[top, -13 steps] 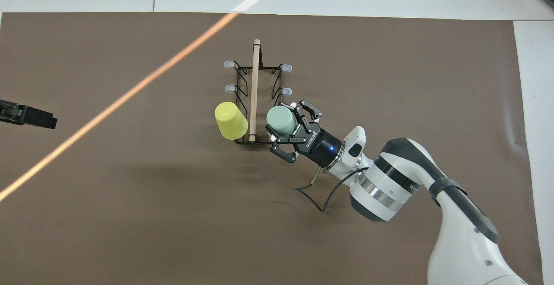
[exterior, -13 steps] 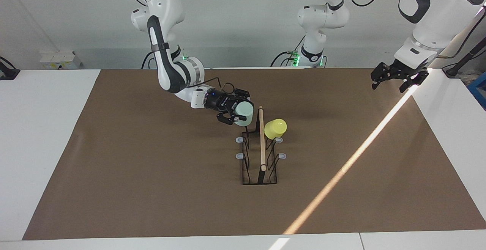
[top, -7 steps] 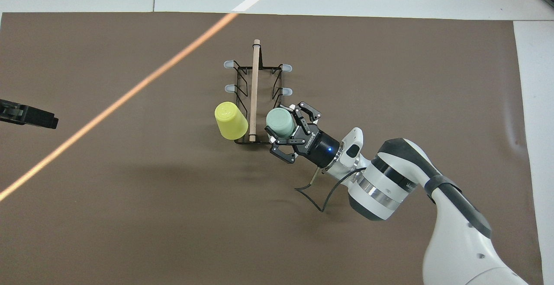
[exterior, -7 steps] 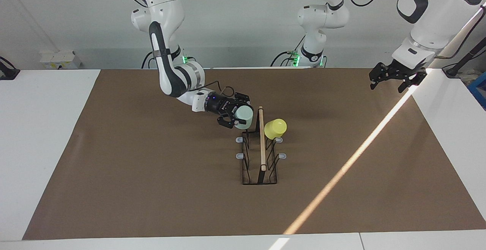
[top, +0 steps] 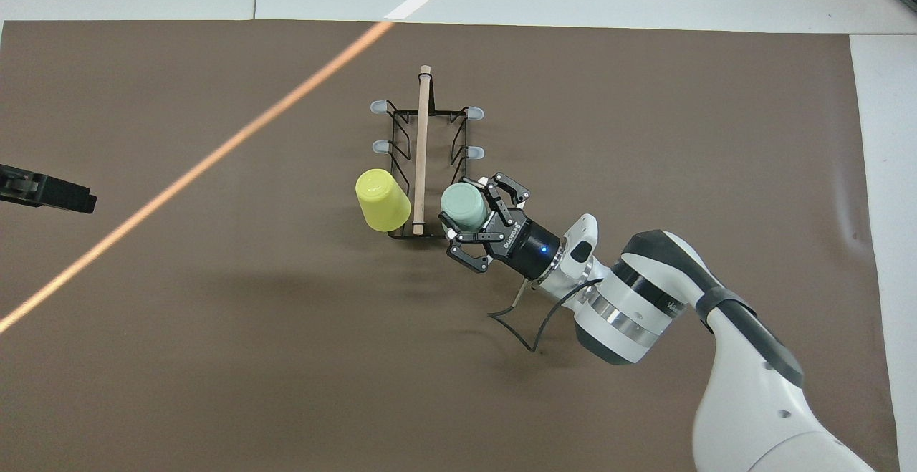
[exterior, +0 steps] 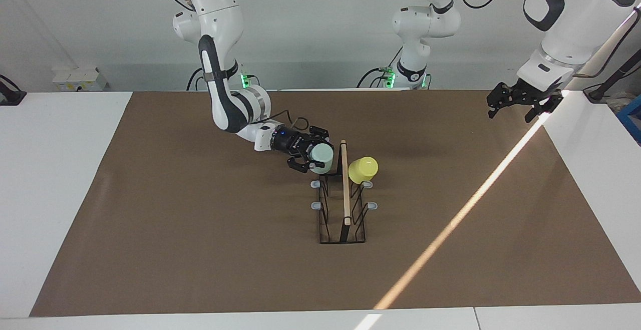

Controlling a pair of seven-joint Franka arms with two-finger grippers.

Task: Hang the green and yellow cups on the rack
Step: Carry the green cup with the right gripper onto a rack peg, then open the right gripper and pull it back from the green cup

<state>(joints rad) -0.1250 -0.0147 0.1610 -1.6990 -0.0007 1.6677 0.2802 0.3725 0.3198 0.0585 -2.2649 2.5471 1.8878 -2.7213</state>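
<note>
Across the facing view, starting at the right arm's end of the brown-covered counter: the right arm reaches low and nearly level toward the middle. Its right pincer is clamped on the green cup, which is held upside down and tilted, closed base up, over the rack's nearest corner on the right arm's side.

Next comes the rack, standing mid-counter. Its long axis, marked by the wooden bar, runs straight away from the robots, so the cup meets it from the side. The prong under the cup is hidden; two grey-tipped prongs farther along that side stand bare. The green cup looks almost seated, needing only a little more lowering, then release.

Just past the bar, the yellow cup already hangs upside down on the matching near prong on the left arm's side.

Finally, the left pincer waits, fingers apart, over the counter's edge, well apart from the rack. The right arm is clearly nearer.
</note>
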